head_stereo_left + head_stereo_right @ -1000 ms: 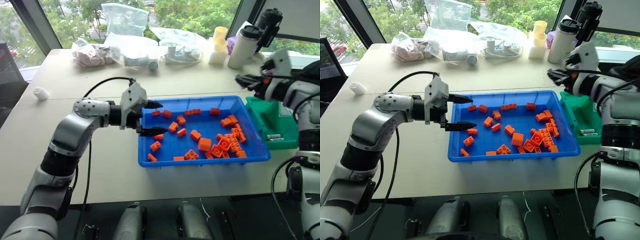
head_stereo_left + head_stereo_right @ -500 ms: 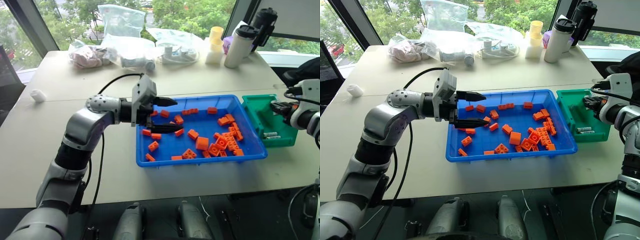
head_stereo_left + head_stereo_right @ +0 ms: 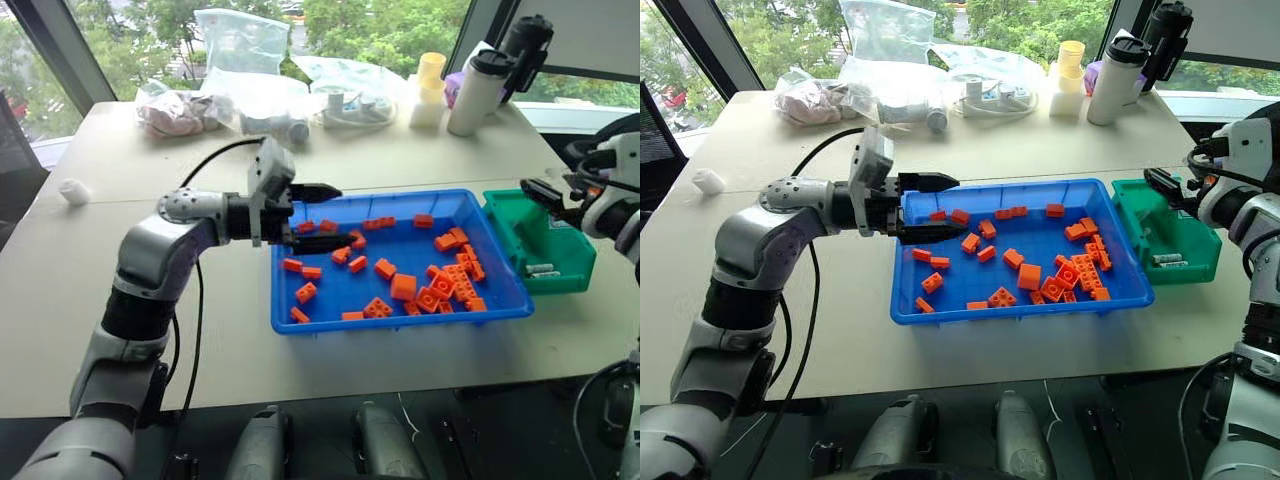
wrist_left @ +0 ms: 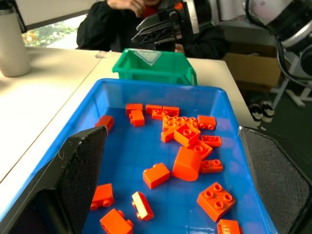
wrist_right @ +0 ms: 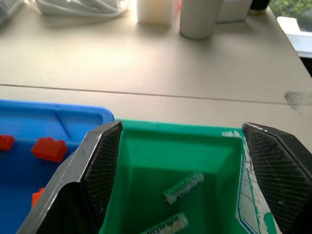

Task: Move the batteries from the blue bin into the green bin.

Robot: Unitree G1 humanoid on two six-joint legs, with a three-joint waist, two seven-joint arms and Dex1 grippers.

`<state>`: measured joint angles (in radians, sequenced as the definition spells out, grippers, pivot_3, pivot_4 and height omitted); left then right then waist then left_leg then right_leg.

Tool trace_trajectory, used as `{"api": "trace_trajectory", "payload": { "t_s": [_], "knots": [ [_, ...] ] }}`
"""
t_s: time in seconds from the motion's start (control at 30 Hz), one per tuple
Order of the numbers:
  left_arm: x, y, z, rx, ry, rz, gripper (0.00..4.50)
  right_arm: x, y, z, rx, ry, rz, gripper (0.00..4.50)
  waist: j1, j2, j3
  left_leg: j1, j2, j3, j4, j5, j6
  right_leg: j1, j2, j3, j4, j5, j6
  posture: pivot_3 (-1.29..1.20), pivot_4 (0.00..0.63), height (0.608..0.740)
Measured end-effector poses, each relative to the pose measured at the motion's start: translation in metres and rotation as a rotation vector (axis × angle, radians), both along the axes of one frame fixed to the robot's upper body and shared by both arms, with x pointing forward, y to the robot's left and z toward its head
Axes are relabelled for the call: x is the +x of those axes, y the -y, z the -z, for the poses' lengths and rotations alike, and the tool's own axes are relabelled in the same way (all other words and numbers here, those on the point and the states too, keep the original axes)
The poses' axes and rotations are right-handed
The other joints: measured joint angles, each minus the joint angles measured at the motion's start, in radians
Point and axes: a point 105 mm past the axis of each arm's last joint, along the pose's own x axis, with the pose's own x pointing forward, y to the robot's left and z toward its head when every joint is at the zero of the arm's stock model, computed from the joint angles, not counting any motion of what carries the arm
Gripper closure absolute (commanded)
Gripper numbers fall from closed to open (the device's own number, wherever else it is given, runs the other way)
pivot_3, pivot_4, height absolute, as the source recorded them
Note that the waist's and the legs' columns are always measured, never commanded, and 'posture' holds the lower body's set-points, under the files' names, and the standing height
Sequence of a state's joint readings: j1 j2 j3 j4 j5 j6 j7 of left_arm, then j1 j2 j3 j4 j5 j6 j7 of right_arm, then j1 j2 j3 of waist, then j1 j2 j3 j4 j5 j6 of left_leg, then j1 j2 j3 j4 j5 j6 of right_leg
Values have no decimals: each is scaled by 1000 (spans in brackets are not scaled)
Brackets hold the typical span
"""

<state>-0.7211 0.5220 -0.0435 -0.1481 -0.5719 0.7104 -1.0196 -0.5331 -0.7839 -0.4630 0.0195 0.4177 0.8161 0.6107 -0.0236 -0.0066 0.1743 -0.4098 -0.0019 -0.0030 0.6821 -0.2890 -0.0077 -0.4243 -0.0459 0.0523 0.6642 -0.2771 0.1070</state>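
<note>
Both end effectors wide and empty, batteries down in the green bin!

The left end effector [image 3: 322,216] hangs spread over the blue bin [image 3: 470,212], orange bricks [image 3: 404,287] just beyond its tips. The right end effector [image 3: 1168,189] gapes above the green bin [image 5: 171,157], batteries [image 5: 183,187] directly beneath. Best scan between bricks before reaching again.

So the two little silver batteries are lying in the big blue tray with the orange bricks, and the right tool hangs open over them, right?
Not quite. The two small silver batteries lie in the small deep green plastic bin, as the right wrist view shows. The open right tool does hang over them.
</note>
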Motion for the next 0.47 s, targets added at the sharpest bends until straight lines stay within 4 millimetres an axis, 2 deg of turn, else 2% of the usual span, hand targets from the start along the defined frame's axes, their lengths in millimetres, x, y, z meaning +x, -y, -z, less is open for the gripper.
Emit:
{"api": "trace_trajectory", "payload": {
  "t_s": [0.03,0.07,0.17,0.23,0.3,0.47],
  "knots": [
    [-2,-18,-1,-2,-20,-51,0,-12,-22,0,3,30,-123,504,1,0,0,0,1,-2,-1,0,0,0,1,-1,0,0,0,0,150,740],
    [-2,-31,-2,-2,-34,-94,0,-20,-35,5,4,24,-201,504,4,0,0,0,1,-3,-1,0,0,0,0,-1,1,0,0,0,150,740],
    [-14,-58,2,44,-68,-174,0,-40,-53,24,34,-42,-331,504,14,0,0,0,-1,-3,-1,0,0,1,-2,-2,0,0,0,0,150,740],
    [-28,-75,17,103,-128,-216,0,-54,-51,30,74,-75,-356,504,14,0,0,0,-3,-2,1,0,0,4,-5,-1,-2,0,0,0,150,740],
    [-38,-88,27,137,-183,-262,0,-64,-40,31,108,-87,-336,504,16,-1,0,1,-3,-3,1,0,0,6,-6,-2,-3,0,0,0,150,740],
    [-53,-97,35,143,-219,-316,0,-82,-27,30,165,-96,-315,504,12,-1,0,9,-3,-4,-1,-1,1,17,-7,-3,-8,0,0,0,150,740]
  ]
}}
